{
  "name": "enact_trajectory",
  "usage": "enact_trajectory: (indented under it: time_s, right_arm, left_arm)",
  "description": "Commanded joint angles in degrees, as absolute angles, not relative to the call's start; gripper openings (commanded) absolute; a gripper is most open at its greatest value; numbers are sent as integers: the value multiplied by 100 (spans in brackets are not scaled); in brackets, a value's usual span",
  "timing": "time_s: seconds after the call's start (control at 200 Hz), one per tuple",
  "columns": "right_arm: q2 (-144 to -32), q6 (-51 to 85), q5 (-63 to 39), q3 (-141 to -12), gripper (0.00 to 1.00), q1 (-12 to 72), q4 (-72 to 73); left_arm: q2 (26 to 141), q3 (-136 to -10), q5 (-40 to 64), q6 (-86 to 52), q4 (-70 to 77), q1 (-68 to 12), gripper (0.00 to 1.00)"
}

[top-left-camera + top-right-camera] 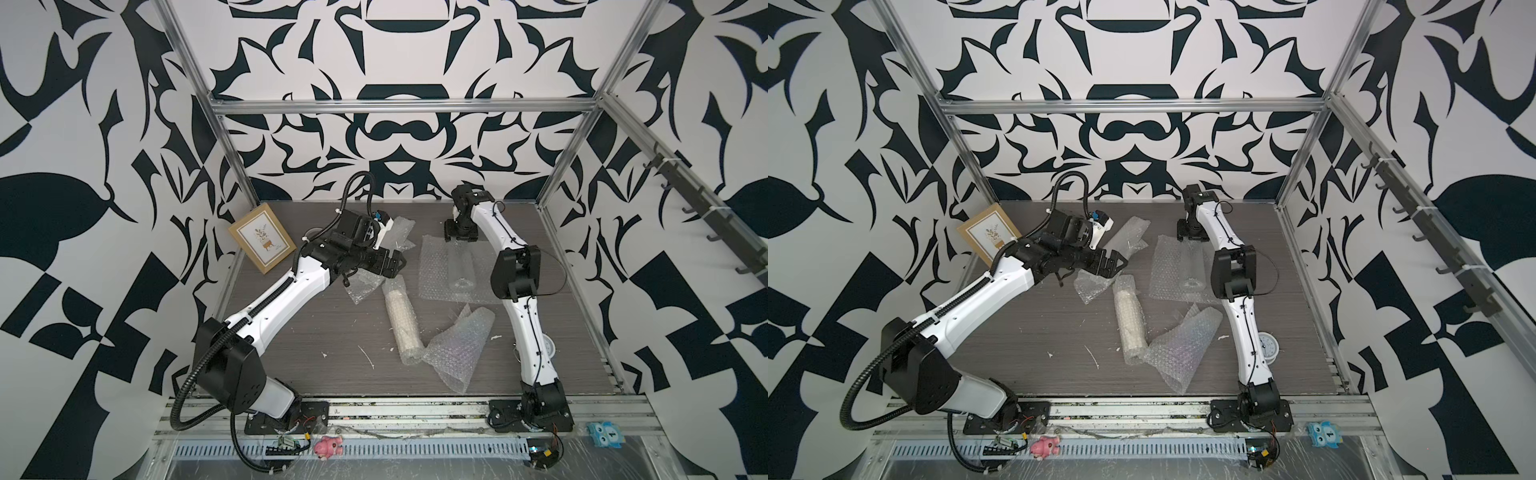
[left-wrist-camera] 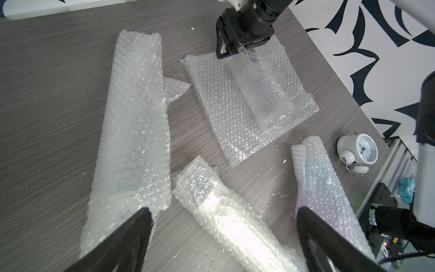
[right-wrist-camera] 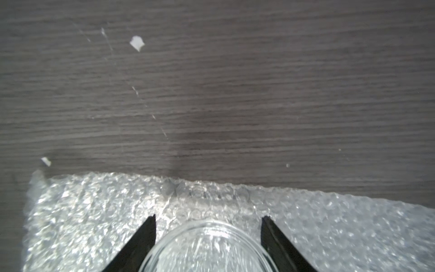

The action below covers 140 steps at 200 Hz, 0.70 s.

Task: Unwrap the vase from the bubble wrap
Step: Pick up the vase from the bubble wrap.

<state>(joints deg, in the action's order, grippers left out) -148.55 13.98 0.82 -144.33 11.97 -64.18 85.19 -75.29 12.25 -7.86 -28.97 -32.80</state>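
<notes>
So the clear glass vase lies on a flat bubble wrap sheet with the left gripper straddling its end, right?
No: it is the right gripper straddling the end of the glass vase, as the right wrist view shows. The vase does lie on the flat bubble wrap sheet.

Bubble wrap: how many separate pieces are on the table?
4: a long strip beneath the left gripper, a flat sheet under the glass vase, a roll mid-table, a curled sheet beside it. Layers may hide more.

Left arm [image 1: 286, 291], right arm [image 1: 528, 328]: white shells, black joints. Ribbed black conduit [image 1: 174, 409] on left; thin cable [image 1: 560, 272] on right. Right gripper [image 3: 208, 216] black, tapered.
</notes>
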Motion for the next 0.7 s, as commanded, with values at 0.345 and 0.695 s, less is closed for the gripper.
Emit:
enact_trajectory:
  time_s: [0.345, 0.695]
  right_arm:
    - [-12059, 1570, 284, -12259, 45, 1333, -5271]
    - [-9214, 2049, 646, -8046, 41, 1782, -2545]
  left_arm:
    - [8456, -7520, 1366, -846, -2966, -3287, 99]
    - [8414, -7502, 1424, -912, -2919, -3286, 99]
